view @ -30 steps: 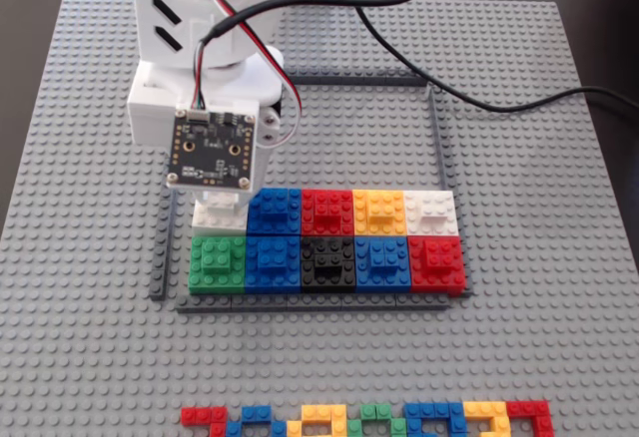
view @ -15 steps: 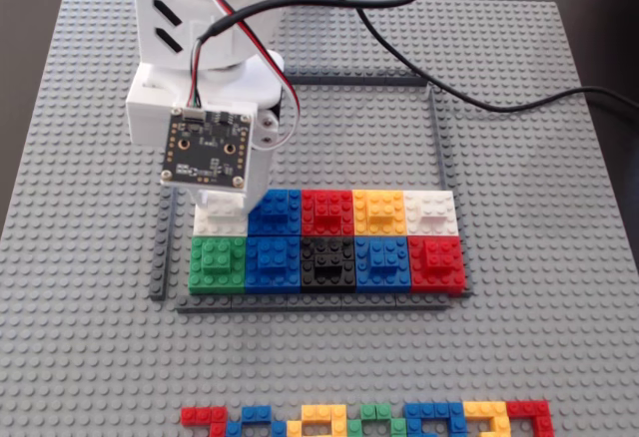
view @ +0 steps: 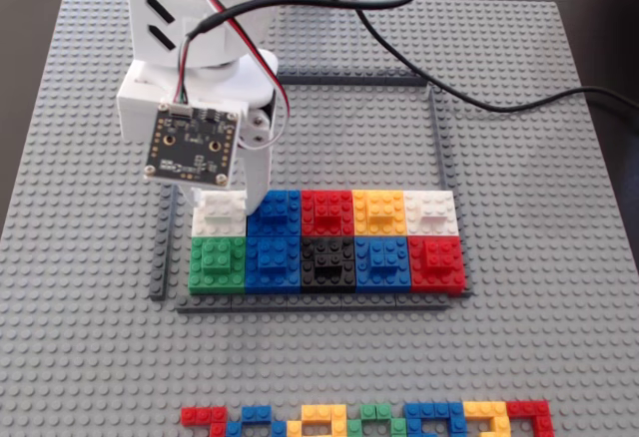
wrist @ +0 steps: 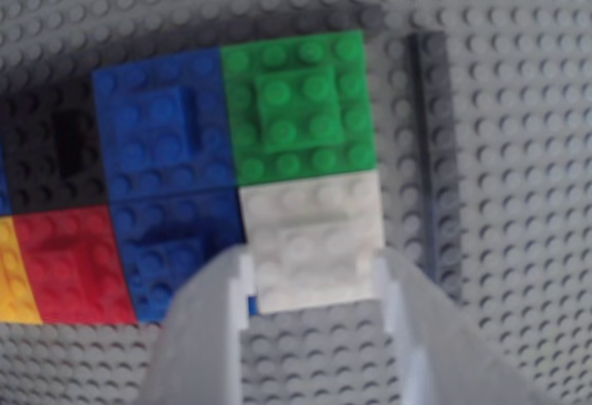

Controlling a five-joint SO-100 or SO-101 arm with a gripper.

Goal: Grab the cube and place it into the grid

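Note:
The white cube (wrist: 310, 239) sits in the grid's left column, next to the green cube (wrist: 301, 109) and a blue cube (wrist: 176, 239). In the wrist view my gripper (wrist: 314, 257) has a finger on each side of it, close against its sides, with a thin sliver of blue showing by the left finger. In the fixed view the gripper (view: 222, 198) stands over the white cube (view: 218, 216) at the left end of the back row. The grid (view: 439, 138) is a dark grey bar frame holding two rows of coloured cubes.
The grey studded baseplate (view: 559, 287) covers the table. A row of loose coloured bricks (view: 369, 419) lies along the front edge. A black cable (view: 479, 98) runs from the arm to the right. The back half of the frame holds no cubes.

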